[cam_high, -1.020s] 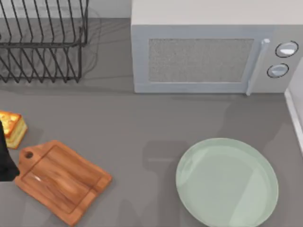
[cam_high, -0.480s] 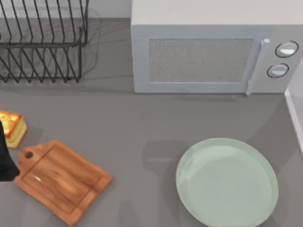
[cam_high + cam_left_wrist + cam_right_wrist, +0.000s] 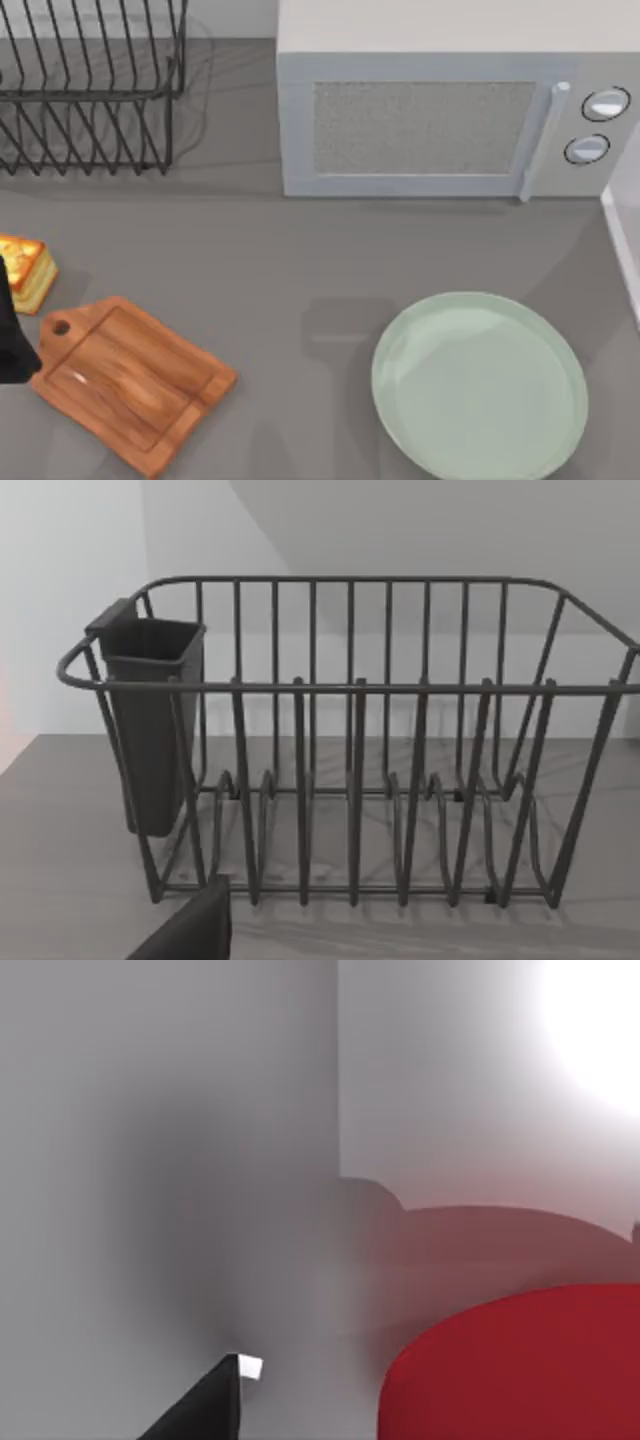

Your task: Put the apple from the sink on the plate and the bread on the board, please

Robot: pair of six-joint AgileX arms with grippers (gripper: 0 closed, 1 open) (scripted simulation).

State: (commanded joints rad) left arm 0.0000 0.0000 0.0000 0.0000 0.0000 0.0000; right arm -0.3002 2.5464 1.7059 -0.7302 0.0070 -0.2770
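The bread [image 3: 24, 270], a thick toasted slice, lies on the counter at the far left. Just in front of it, to the right, lies the wooden board [image 3: 130, 380], bare. The pale green plate [image 3: 480, 385] sits empty at the front right. In the right wrist view the red apple [image 3: 520, 1370] looms very close, against the pale grey walls of the sink [image 3: 200, 1140], and a dark part of my right gripper [image 3: 205, 1410] is just beside it. A black part of my left arm [image 3: 10, 335] stands at the left edge, between bread and board.
A microwave [image 3: 430, 120] stands along the back, centre to right. A dark wire dish rack [image 3: 90, 85] with a cutlery cup [image 3: 150, 720] fills the back left. A pale sink edge [image 3: 625, 240] runs down the right side. Bare grey counter lies between board and plate.
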